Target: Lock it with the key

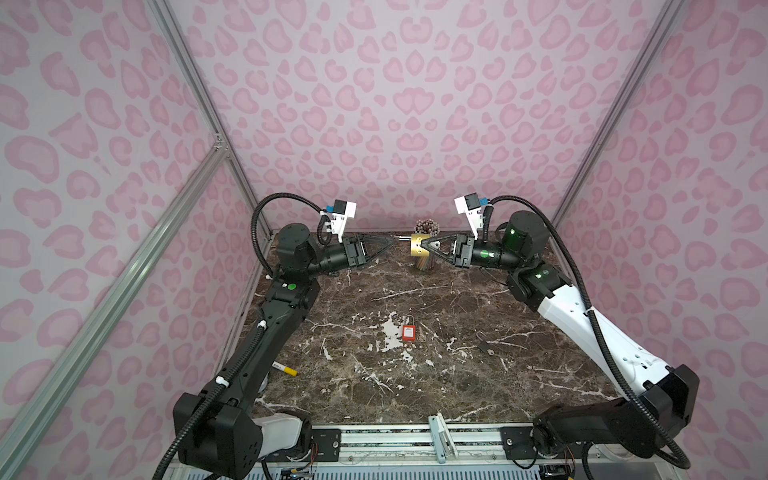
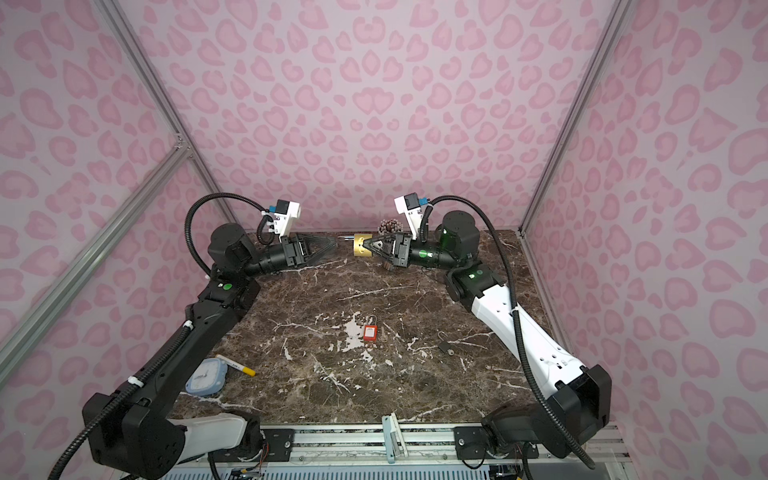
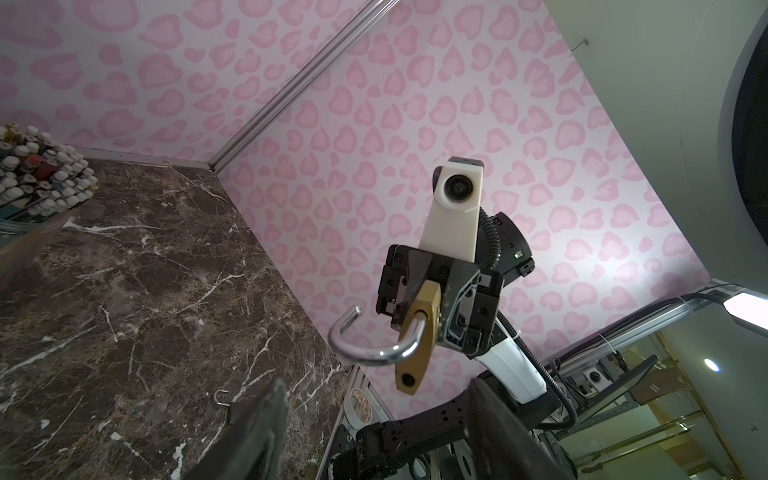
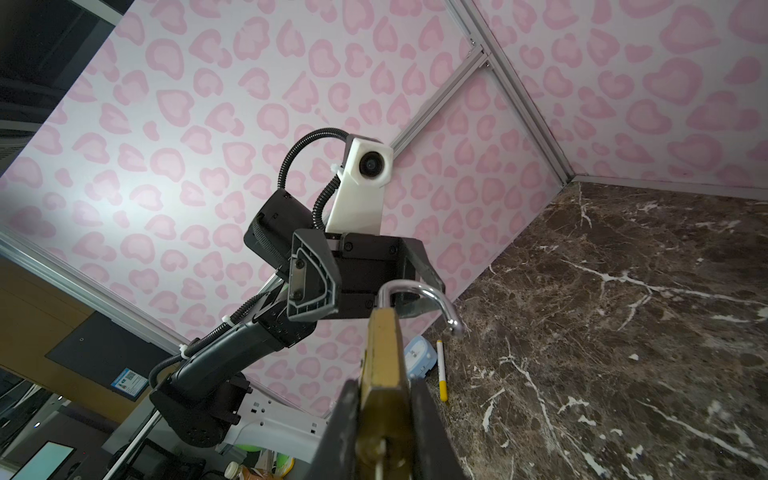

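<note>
Over the marble table toward twelve o'clock, the right gripper clamps the brass padlock, its shackle sprung; the wide-open left gripper should probably press it shut next.

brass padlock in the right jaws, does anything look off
Yes: the brass padlock, clamped in the jaws of the right gripper, has its shackle swung open, one end free of the body and hooking out. It is not locked. Nothing looks damaged or spilled.

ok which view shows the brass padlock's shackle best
The left wrist view: the shackle shows whole, swung open from the brass padlock. The right wrist view foreshortens the shackle; both top views show only a small silver stub.
</note>
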{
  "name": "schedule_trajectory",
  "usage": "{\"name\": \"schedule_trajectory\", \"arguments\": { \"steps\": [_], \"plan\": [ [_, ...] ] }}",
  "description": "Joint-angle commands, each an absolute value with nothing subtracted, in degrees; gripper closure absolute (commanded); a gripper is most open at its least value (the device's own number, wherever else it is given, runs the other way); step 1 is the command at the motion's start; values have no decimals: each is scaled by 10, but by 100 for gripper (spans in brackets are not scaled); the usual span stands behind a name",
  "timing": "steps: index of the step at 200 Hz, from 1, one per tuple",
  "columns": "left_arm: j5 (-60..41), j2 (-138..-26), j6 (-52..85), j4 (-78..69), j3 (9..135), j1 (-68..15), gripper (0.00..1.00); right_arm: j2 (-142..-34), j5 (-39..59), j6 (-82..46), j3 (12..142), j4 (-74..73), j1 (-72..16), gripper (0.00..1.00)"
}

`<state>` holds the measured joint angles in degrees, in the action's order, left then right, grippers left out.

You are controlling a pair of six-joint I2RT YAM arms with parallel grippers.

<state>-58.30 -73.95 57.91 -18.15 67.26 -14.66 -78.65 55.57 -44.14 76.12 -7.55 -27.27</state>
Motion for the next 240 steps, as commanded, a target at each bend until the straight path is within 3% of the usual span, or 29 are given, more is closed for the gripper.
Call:
{"name": "schedule_trajectory", "arguments": {
  "steps": [1,68,128,176,224,240],
  "plan": [
    [-575,-752,591,-214,694,-147,30,-781,573,-446,750,-109,-275,100],
    [-586,-758,600,-223,703,-166,34,-802,585,-457,757,-141,-286,100],
    [-595,-748,599,-220,696,-167,43,-817,584,-484,763,-184,-273,100],
    [-595,-749,595,-218,694,-167,59,-818,593,-493,768,-191,-267,100],
    [-594,-749,594,-219,694,-168,63,-822,604,-505,772,-198,-259,100],
    [-594,-749,594,-219,693,-167,69,-824,606,-509,772,-202,-259,100]
  ]
}}
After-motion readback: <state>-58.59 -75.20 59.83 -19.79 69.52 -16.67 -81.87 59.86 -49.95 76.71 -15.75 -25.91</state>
